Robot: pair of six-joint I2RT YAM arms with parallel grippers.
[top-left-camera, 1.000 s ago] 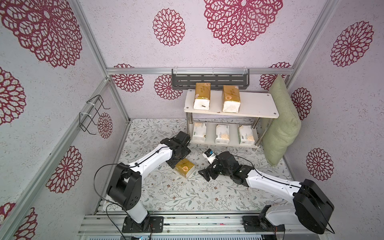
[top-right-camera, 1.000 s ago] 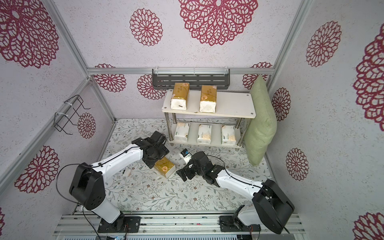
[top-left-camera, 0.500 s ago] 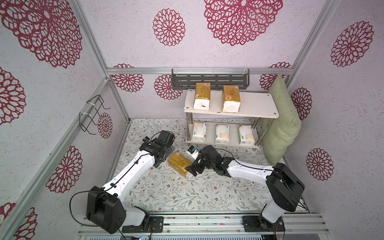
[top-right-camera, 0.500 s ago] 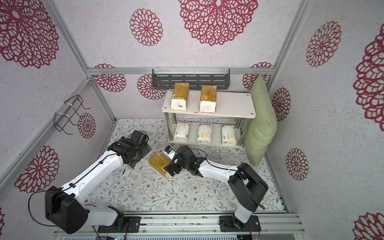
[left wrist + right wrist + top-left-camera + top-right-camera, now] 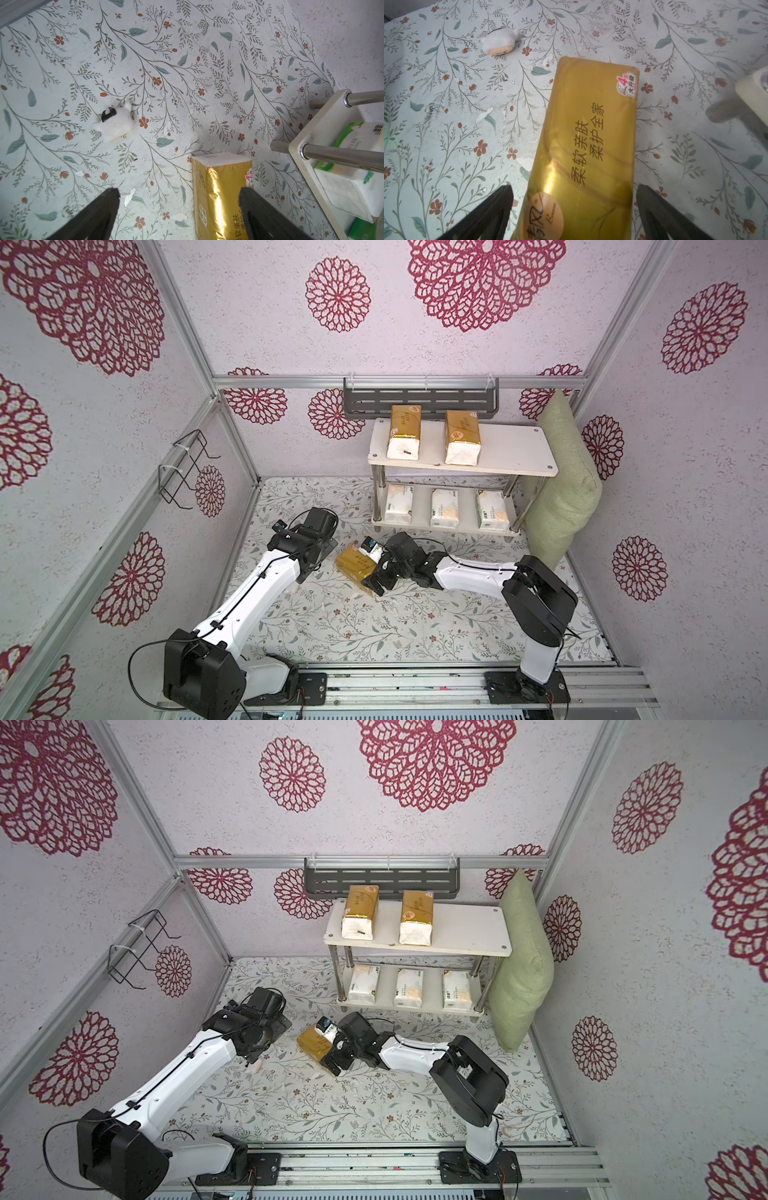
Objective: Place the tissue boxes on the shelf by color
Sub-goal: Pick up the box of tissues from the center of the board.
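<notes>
**One gold pack on the counter, both tools open**

Nearest the camera, on the floral counter, the right tool sits low over the near end of a gold pack. Its jaws are spread wide, one black finger on each side of the pack, and a strip of counter shows between this finger and the wrapper. The pack lies flat, printed face up, at a slant in both top views.

Just beside it, the left tool hovers with its jaws also wide apart and nothing between them. A small white plush toy lies on the counter near the pack.

Farther back stands the shelf. Two gold packs lie on its upper board, and three white packs lie in a row on the lower one. A green cushion leans against the shelf's end.
</notes>
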